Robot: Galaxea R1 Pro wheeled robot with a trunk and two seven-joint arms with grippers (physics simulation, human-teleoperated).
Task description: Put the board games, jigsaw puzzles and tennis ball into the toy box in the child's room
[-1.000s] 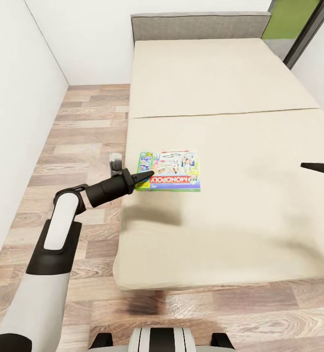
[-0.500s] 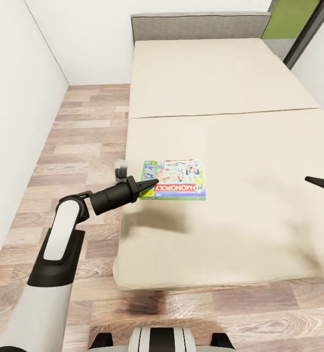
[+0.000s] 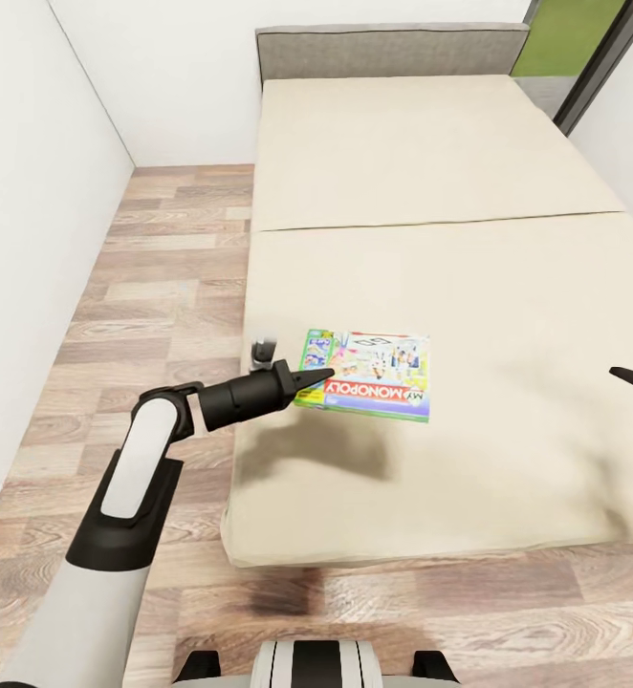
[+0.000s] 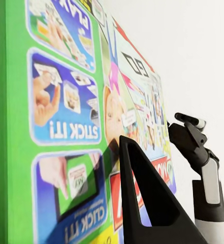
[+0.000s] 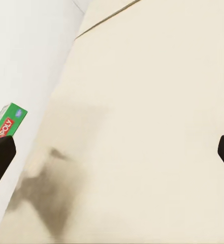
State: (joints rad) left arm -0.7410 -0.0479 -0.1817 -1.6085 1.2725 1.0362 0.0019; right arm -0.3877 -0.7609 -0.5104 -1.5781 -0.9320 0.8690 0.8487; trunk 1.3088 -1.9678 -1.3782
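From the head camera I see the Monopoly box (image 3: 366, 375) held up above the beige bed (image 3: 450, 239), near its left edge toward the foot, long axis running across the bed with the right end swung slightly toward me and the title reading upside down along its near edge. My left gripper (image 3: 316, 375) reaches in from the bed's left side with a dark finger (image 4: 152, 198) lying over the green end of the box, and it is clamped on it. My right gripper (image 3: 632, 376) hovers over bare cover well to the right, fingertips (image 5: 0, 157) spread wide apart with nothing between them.
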